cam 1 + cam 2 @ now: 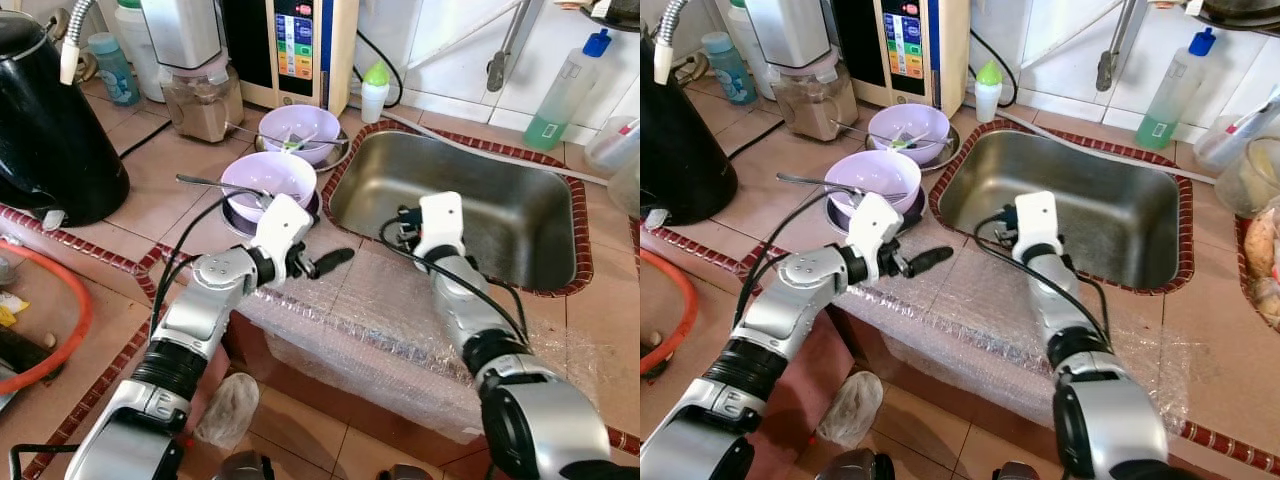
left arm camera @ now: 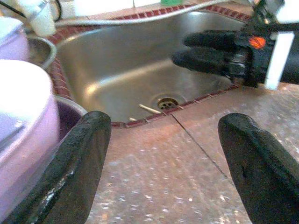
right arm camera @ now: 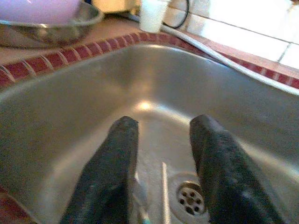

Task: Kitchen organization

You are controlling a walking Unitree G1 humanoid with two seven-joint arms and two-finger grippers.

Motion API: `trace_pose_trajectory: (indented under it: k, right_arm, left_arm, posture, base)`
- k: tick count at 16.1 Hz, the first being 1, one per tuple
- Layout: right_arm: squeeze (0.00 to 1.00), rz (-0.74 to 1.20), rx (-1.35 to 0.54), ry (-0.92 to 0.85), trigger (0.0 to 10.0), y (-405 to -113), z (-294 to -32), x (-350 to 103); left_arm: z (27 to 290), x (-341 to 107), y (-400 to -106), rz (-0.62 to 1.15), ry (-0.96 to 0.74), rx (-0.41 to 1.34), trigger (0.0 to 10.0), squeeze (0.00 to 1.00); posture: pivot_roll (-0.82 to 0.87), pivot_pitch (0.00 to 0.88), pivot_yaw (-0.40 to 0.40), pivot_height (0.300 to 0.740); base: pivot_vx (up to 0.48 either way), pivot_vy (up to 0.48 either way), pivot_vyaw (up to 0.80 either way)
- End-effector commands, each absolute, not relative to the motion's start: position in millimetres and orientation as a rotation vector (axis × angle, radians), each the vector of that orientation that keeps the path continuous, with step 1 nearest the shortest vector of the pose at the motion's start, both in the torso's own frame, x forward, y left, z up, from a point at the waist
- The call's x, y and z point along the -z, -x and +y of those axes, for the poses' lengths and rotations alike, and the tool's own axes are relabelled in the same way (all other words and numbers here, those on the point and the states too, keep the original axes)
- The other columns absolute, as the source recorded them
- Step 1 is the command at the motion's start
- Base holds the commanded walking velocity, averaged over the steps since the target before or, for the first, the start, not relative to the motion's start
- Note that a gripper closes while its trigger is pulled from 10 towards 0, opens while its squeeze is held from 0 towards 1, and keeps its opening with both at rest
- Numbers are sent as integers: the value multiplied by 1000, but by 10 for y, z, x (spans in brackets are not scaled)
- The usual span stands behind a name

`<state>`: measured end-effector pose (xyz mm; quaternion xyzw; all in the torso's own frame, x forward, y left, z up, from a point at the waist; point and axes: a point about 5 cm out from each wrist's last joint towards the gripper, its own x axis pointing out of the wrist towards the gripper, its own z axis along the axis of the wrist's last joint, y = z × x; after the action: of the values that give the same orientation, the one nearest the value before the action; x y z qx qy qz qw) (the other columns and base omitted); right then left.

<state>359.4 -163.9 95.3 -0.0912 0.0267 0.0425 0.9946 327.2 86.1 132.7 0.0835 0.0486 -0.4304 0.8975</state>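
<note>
Right tool (image 3: 161, 177), spread and empty, hangs over the stainless-steel sink (image 1: 500, 215) front edge, while left tool (image 2: 163, 163), spread, flanks the lilac bowl (image 1: 268, 178), apparently for grasping.

- A sink (image 1: 520, 215) is set into the counter (image 1: 330, 290), right of two bowls (image 1: 268, 178).
- A kettle (image 1: 45, 120) is placed far left.
- A bottle (image 1: 374, 92) is found behind the sink.
</note>
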Motion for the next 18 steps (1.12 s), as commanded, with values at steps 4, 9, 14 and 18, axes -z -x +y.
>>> trace_pose_trajectory:
  k: [4, 9, 14, 18]
  right_arm:
    - [1000, -62, -112, 219, 10000, -3579, -1727, -1133]
    - [1000, -208, -262, 319, 10000, -3400, -1751, -1397]
    - [839, -195, -199, 235, 10000, -2942, -1786, -1256]
    - [0, -142, 49, 98, 10000, -2857, -1900, -1180]
  left_arm:
    - [966, -1468, -3157, 4, -116, 819, 10000, 0]
    - [1142, -1646, -3016, -135, -59, 650, 10000, 0]
    - [1384, -1556, -2748, -160, -5, 373, 10000, 0]
    - [1414, -1551, -2675, -181, -28, 272, 10000, 0]
  posture:
    - [-28, 11, 42, 740]
    - [-21, 20, 40, 740]
    - [-10, 0, 27, 740]
    - [9, 0, -5, 740]
  base:
    - [0, 0, 0]
    - [0, 0, 0]
    - [0, 0, 0]
    - [0, 0, 0]
